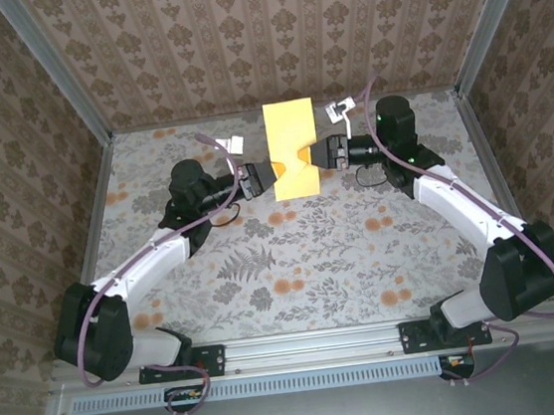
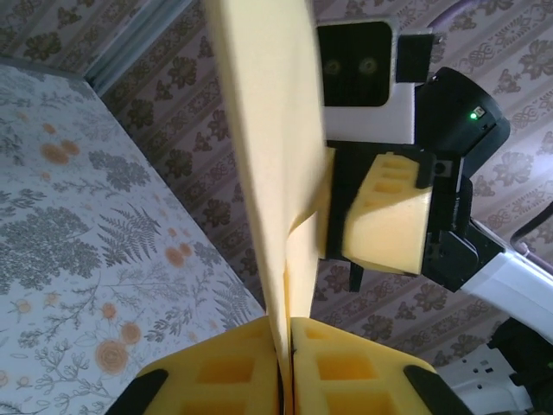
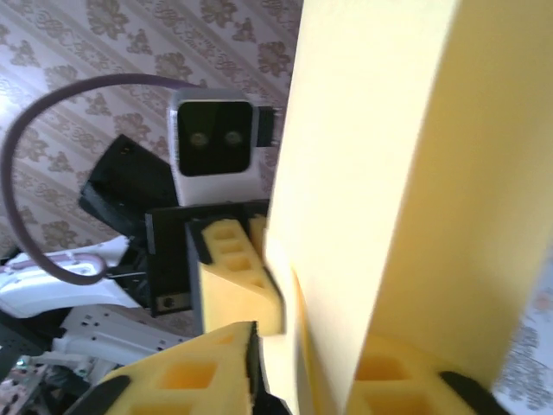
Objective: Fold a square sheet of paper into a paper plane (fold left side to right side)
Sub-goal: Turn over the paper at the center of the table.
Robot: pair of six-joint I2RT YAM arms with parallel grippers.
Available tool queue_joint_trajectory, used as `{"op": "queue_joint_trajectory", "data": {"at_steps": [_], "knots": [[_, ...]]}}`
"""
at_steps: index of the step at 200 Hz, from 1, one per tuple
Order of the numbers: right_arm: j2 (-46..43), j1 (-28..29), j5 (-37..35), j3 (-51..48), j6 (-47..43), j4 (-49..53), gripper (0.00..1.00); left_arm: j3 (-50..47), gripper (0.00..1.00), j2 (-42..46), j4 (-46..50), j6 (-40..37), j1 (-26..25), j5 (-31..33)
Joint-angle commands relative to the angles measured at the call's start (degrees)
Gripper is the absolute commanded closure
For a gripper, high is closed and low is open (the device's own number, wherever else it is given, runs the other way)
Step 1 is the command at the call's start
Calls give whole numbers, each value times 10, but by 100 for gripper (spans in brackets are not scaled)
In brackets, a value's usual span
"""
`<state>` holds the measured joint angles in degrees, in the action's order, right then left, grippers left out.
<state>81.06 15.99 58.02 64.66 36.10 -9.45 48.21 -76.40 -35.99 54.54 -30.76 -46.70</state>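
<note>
Beside paper (image 1: 291, 126): your left hand (image 1: 275, 174), right hand (image 1: 309, 156) was releasing it.
Fold: left-to-right step, seemingly; next you needed edges matched.

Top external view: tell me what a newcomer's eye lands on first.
The pale-yellow sheet of paper stands out against the far middle of the flowered table. The left gripper pinches it from one side, holding it above the tabletop.
</note>
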Motion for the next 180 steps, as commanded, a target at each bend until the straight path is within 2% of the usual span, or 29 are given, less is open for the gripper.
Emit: {"op": "queue_joint_trajectory", "data": {"at_steps": [1,17,29,44,56,70,89,118,139,152,162,180], "knots": [[-23,-16,-46,-8,-54,89,64,6,91,32,59,-43,1,16],[-48,-30,-107,-8,-101,168,55,14,96,52,166,-96,-1,46],[-65,-34,-215,-5,-138,249,47,35,96,70,297,-165,-12,93],[-83,-37,-355,-3,-169,328,38,82,100,82,487,-263,-48,234],[-94,-37,-462,-10,-175,370,31,127,100,72,612,-307,-81,357],[-104,-39,-562,-22,-170,407,19,160,100,49,703,-322,-117,459],[-116,-40,-645,-43,-162,435,1,193,100,8,790,-306,-168,580],[-133,-43,-730,-70,-144,453,0,275,100,-92,941,-240,-244,743],[-145,-43,-786,-80,-122,465,0,340,100,-180,1054,-161,-278,815],[-154,-44,-814,-83,-112,472,0,377,100,-230,1108,-116,-289,833],[-160,-44,-829,-85,-108,476,0,397,100,-267,1128,-87,-294,830],[-169,-45,-844,-88,-102,480,0,423,100,-320,1127,-61,-293,782]]}}
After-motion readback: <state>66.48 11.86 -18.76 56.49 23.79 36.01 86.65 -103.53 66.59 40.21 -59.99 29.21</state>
